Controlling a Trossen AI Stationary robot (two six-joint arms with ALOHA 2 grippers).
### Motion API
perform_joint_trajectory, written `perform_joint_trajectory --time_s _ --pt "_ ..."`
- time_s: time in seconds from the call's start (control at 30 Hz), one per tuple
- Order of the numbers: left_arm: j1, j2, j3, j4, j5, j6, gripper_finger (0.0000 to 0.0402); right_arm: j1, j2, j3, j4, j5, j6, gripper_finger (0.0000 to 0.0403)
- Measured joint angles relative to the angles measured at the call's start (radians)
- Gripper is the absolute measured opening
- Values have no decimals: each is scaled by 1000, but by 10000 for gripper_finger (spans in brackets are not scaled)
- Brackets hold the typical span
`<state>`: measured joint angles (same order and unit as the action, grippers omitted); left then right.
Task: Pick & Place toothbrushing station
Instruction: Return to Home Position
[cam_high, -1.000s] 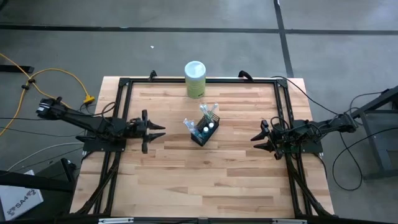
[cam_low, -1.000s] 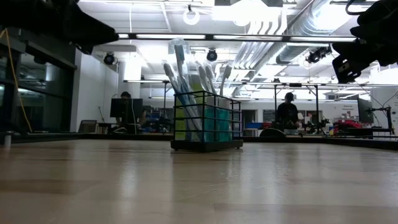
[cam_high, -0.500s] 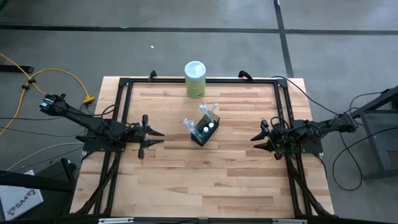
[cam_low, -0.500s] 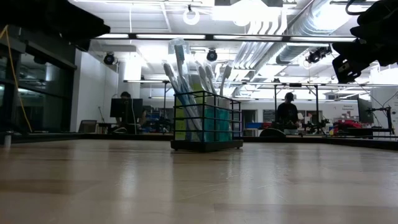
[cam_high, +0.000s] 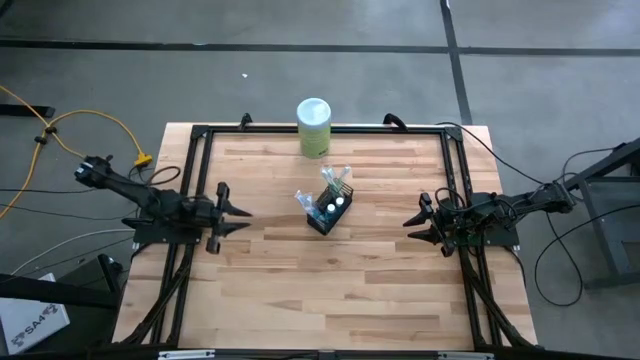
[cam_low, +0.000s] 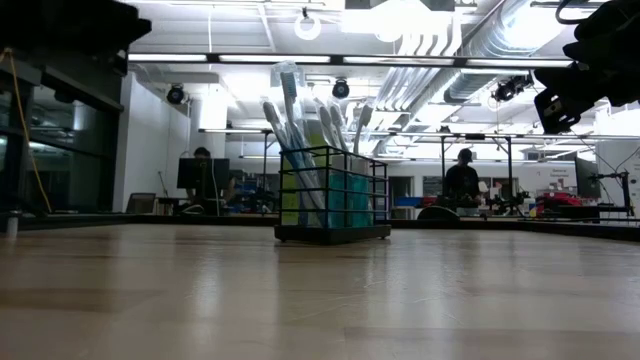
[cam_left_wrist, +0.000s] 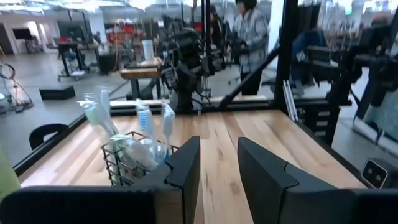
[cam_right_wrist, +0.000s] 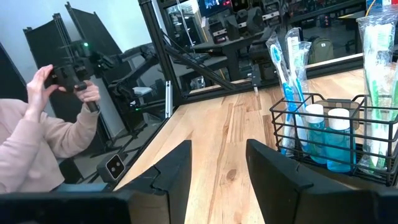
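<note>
In the high view the left gripper (cam_high: 246, 218) hangs at the left side of the table (cam_high: 300, 290), its fingers spread and empty. The black wire-mesh holder (cam_high: 330, 212) stands well ahead of its tips, at the table's middle, and holds the toothbrushes (cam_high: 335, 180) and the two white-capped tubes (cam_high: 334, 205). The right gripper (cam_high: 410, 226) faces it from the far side, also parted and empty, with the holder well ahead of it too. The pale green canister (cam_high: 314, 127) stands apart, beyond the holder and off to the side of both claws. With everything seemingly placed, the job left is probably just parking. Each arm would best draw straight back along its own line, with no sideways sweep.

The low view shows the holder flat on the table with the brushes standing in it. No claw is near it.

The left wrist view shows a clear gap between that claw's fingers, with the holder ahead and off to one side.

In the right wrist view that claw's fingers are likewise apart and bare, with the holder close ahead to one side. A person (cam_right_wrist: 37, 143) beyond the table's edge holds a device, so an unhurried retreat seems wise.
</note>
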<state>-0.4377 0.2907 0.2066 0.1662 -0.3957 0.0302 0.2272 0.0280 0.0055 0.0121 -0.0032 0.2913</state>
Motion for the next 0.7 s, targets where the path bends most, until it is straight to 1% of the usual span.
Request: perform_joint_trajectory --time_s 0.17,0.3,0.4,0.7 --pt "0 -164 -103 23 -1 20 103 0 0 0 0 0 0 144" --pt "1 -281 -161 25 -2 51 103 0 0 0 0 0 0 144" --pt "4 -287 -175 63 -4 61 103 0 0 0 0 0 0 144" --pt "31 -287 -183 37 -6 78 103 0 1 0 5 1 0 144"
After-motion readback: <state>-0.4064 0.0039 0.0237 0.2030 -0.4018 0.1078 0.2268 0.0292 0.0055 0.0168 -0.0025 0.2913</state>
